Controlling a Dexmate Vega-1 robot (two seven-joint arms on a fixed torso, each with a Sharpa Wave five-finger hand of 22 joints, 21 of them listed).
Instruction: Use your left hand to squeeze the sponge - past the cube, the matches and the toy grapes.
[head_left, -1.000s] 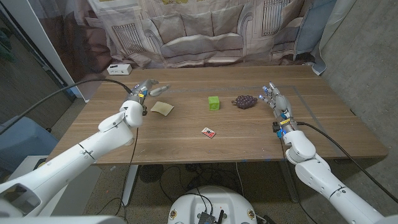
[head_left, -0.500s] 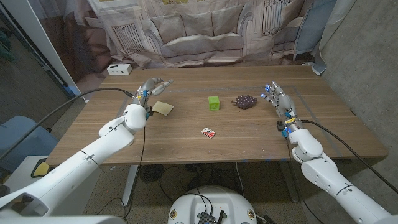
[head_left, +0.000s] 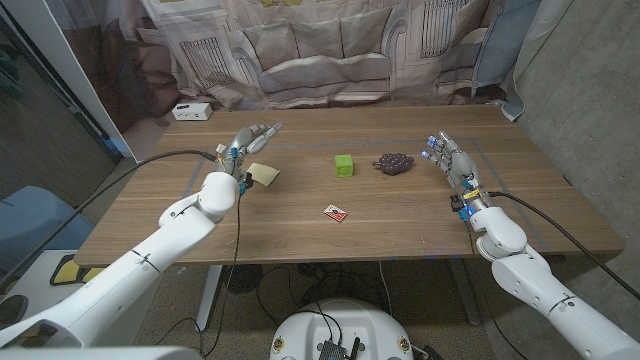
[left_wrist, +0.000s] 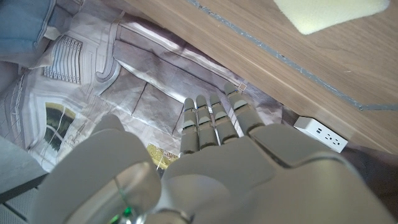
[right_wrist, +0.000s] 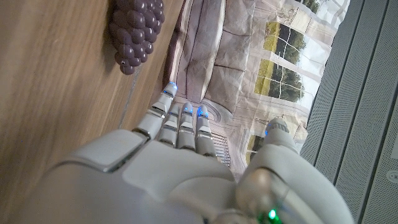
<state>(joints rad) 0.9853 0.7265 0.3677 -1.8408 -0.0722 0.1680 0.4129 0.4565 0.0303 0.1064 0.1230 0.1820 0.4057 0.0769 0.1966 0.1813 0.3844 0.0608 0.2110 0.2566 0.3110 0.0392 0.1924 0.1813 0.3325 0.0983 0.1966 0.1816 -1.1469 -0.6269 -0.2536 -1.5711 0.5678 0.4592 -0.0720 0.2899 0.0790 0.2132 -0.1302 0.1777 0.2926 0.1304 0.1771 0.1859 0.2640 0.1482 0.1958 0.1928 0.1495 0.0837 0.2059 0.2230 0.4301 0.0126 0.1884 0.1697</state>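
1. while the left hand hangs in the head view with its fingers straight, apart and holding nothing, the sponge lies on the table just beside it, toward the near edge and a little toward the middle. further along toward the right edge stand the green cube and then the toy grapes, close together; the matches lie nearer the front edge, between sponge and cube. none of these lies between hand and sponge. the right hand is raised near the grapes, fingers spread, holding nothing. a white power strip sits at the far left corner.

2. in the left wrist view the left hand shows its palm side, fingers straight and side by side, reaching past the table's edge toward the curtain; the pale sponge lies on the wood apart from them, and the power strip shows at the edge.

3. in the right wrist view the right hand is extended and holds nothing, the grapes just beyond its fingertips.
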